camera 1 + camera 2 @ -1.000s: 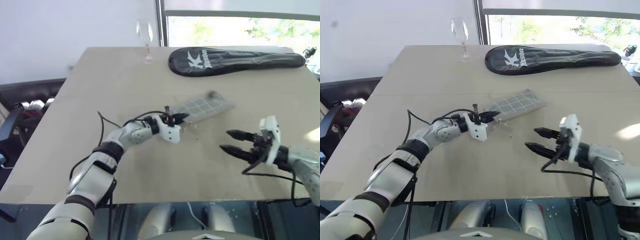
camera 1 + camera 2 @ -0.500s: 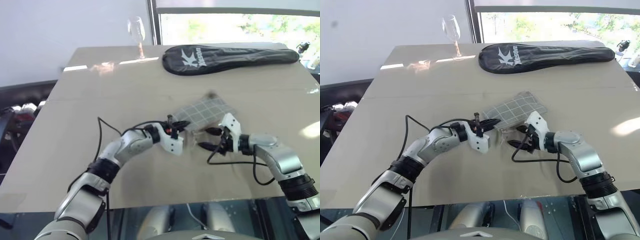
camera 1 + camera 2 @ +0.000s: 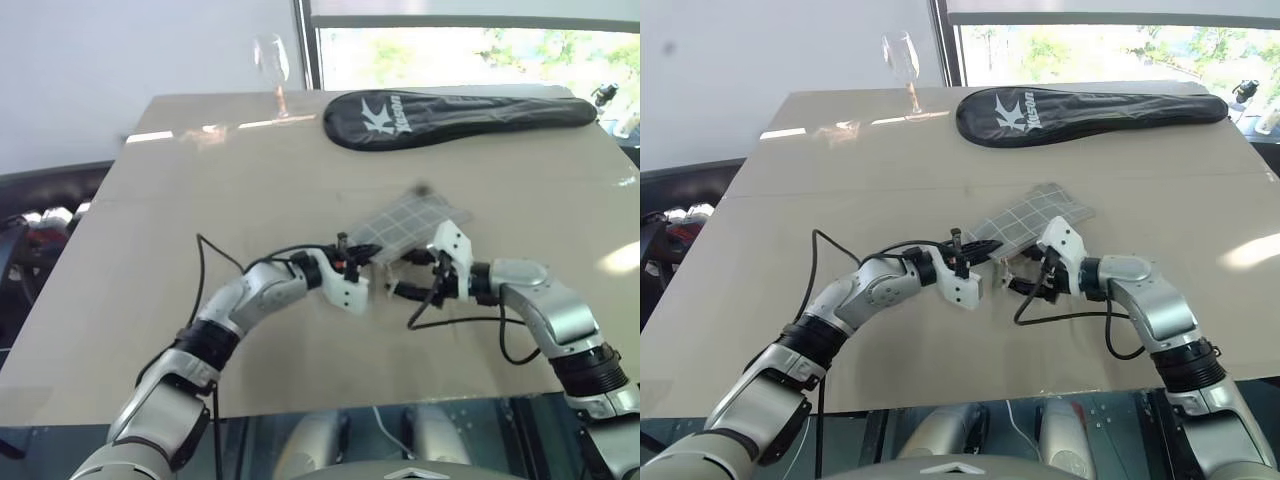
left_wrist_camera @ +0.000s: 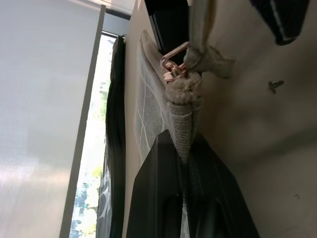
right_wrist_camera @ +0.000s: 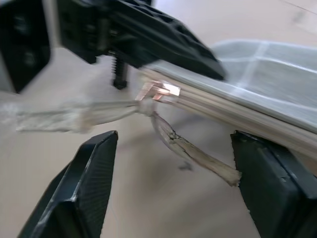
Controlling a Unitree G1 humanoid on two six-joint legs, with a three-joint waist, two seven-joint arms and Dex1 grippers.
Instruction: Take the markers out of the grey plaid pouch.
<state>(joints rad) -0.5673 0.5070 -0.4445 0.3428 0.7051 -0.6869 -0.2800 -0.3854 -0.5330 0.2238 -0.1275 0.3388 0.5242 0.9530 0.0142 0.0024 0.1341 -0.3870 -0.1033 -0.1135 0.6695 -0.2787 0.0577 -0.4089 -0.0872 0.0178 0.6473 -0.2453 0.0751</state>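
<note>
The grey plaid pouch (image 3: 412,220) lies flat mid-table, its near end raised a little. My left gripper (image 3: 362,252) is shut on that near end; in the left wrist view its fingers (image 4: 163,198) clamp the fabric edge (image 4: 179,126). A copper zip pull (image 5: 161,91) with a pale cord (image 5: 190,148) hangs at that end. My right gripper (image 3: 400,277) faces it from the right, open, with the cord lying between its fingers (image 5: 84,188) and nothing gripped. The markers are hidden.
A long black racket cover (image 3: 460,115) lies at the far right of the table (image 3: 200,180). A wine glass (image 3: 270,60) stands at the far edge. The table's front edge (image 3: 330,408) runs just below both arms.
My right gripper has swung left and forward to the pouch's near end, and its jaws have narrowed somewhat. The left gripper keeps its hold on the pouch, drawn slightly back.
</note>
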